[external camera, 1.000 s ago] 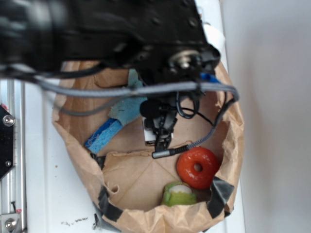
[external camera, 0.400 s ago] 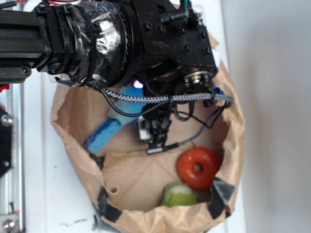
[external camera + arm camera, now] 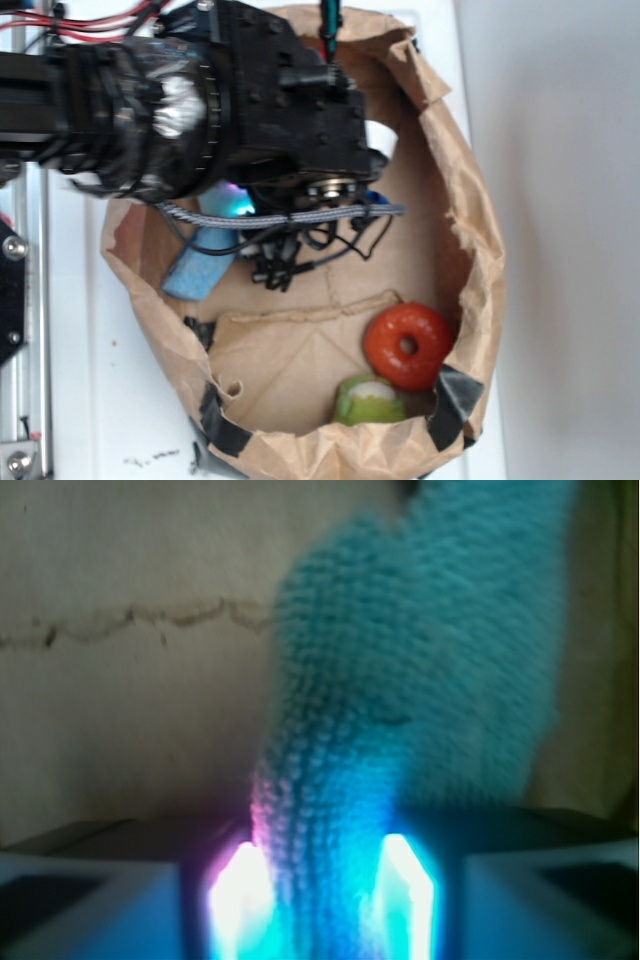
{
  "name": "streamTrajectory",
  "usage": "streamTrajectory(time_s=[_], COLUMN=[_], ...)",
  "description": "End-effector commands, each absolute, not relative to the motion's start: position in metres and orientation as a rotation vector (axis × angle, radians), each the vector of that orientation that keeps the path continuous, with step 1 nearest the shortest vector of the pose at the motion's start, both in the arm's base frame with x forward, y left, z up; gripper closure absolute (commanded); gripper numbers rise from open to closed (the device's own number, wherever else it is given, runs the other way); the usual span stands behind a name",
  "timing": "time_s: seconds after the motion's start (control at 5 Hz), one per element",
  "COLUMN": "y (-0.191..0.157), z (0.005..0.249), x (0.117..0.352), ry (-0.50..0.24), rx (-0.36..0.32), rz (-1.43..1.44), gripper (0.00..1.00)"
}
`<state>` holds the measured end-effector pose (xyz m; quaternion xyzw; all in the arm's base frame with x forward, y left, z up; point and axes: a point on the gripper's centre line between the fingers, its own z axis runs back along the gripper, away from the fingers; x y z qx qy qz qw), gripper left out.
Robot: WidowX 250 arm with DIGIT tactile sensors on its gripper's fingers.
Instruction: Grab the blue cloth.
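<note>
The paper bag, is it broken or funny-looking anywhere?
Yes. The paper bag is crumpled, its rim torn and ragged on the right side, and patched with dark tape near the orange ring. Nothing looks spilled.

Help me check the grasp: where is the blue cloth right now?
In the wrist view the blue cloth sits between the gripper fingers; in the exterior view the arm partly hides it.
</note>
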<state>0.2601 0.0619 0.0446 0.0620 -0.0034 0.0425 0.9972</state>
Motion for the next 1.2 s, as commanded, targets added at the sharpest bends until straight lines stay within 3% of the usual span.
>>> streamTrajectory(time_s=[0.0,0.2,0.4,0.6,0.8,1.0], y=[0.065,0.060,0.054,0.048,0.040,0.033], z=[0.083,0.129,0.160,0.180,0.200,0.211], x=[0.257,0.293,0.293,0.288,0.273,0.263], ry=[-0.118,-0.148,-0.185,-0.198,-0.258,-0.272], rx=[0.105,-0.003,-0.053,-0.162,-0.163,-0.149], rz=[0.083,0.115,0.117,0.068,0.042,0.019], gripper=[1.00,1.00,1.00,1.00,1.00,1.00])
